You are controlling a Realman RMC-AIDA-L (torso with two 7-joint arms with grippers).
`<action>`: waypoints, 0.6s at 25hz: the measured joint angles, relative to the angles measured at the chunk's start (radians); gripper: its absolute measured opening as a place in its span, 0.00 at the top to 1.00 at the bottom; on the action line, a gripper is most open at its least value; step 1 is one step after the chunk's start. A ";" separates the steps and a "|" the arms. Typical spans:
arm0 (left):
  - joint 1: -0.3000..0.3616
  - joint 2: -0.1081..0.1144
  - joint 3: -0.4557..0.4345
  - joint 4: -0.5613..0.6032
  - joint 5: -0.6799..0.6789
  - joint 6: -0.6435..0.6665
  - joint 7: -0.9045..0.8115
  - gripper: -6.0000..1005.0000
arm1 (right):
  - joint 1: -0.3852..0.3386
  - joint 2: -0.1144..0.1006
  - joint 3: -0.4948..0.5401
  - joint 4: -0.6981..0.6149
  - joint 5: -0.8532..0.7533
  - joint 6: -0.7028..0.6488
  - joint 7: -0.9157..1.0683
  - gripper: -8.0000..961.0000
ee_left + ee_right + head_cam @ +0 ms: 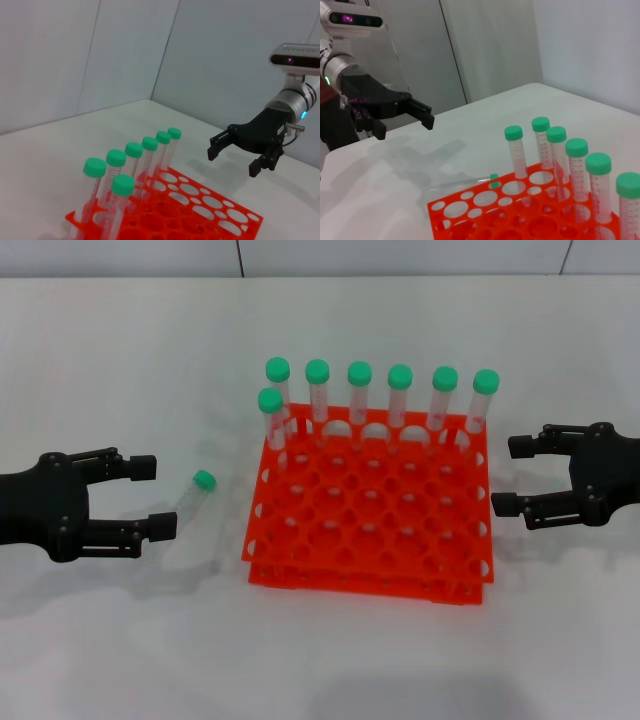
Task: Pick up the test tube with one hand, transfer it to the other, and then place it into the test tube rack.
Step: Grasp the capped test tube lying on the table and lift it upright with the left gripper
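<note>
Black left gripper (pixel 148 496) spread, facing tube (pixel 194 495)

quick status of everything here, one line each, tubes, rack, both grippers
loose clear plastic test tube with green cap: lying on the table, left of the rack, not held
seven green-capped tubes: upright in the rack's far holes
orange-red plastic test tube rack: flat on the table, most holes empty
left black gripper: open, beside the loose tube, empty
right black gripper: open, right of the rack, empty

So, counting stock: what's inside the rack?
Seven green-capped tubes stand in the rack: six along the back row, one in the second row at the left end. The other holes look empty. An eighth tube lies outside.
</note>
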 joint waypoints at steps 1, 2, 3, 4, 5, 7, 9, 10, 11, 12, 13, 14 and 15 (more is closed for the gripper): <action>0.000 0.000 0.000 0.000 -0.001 0.000 0.000 0.12 | 0.000 0.000 0.000 0.000 0.000 0.000 0.000 0.11; 0.000 0.000 0.000 0.000 -0.002 0.001 0.000 0.12 | 0.000 0.000 0.000 0.000 0.000 0.000 0.000 0.11; 0.000 0.000 0.000 0.000 -0.003 0.002 0.000 0.12 | 0.000 0.000 0.000 0.000 0.000 0.000 0.000 0.11; 0.000 0.000 0.000 0.000 -0.003 0.002 0.000 0.12 | 0.000 0.000 0.000 0.000 0.000 0.000 0.000 0.11; 0.000 -0.001 0.000 0.000 -0.003 0.002 -0.001 0.12 | 0.000 0.000 0.000 0.000 0.000 0.000 0.000 0.11; 0.000 -0.001 0.000 0.000 -0.003 0.003 -0.002 0.12 | 0.000 0.000 0.001 0.000 0.000 0.000 0.000 0.11; 0.000 -0.001 0.000 0.000 -0.003 0.003 -0.001 0.12 | 0.000 0.000 0.001 0.000 0.000 0.000 0.000 0.11; 0.000 -0.002 0.000 0.000 -0.003 0.003 -0.001 0.12 | 0.000 0.000 0.002 0.000 0.001 0.000 0.000 0.11; 0.001 -0.002 0.000 0.000 -0.003 0.003 -0.002 0.12 | 0.000 0.000 0.002 0.000 0.003 0.002 0.000 0.11; 0.001 -0.002 0.000 0.000 -0.003 0.003 -0.005 0.12 | 0.000 0.000 0.002 0.000 0.005 0.005 0.000 0.11; 0.002 -0.003 0.000 0.000 -0.004 0.003 -0.010 0.12 | 0.000 0.000 0.003 0.000 0.007 0.007 0.000 0.11; 0.002 -0.003 -0.001 0.000 -0.004 0.003 -0.017 0.12 | 0.000 0.000 0.003 0.000 0.008 0.010 0.000 0.11; 0.002 -0.001 -0.001 0.001 0.000 -0.001 -0.041 0.12 | 0.000 0.000 0.003 0.000 0.008 0.012 0.000 0.11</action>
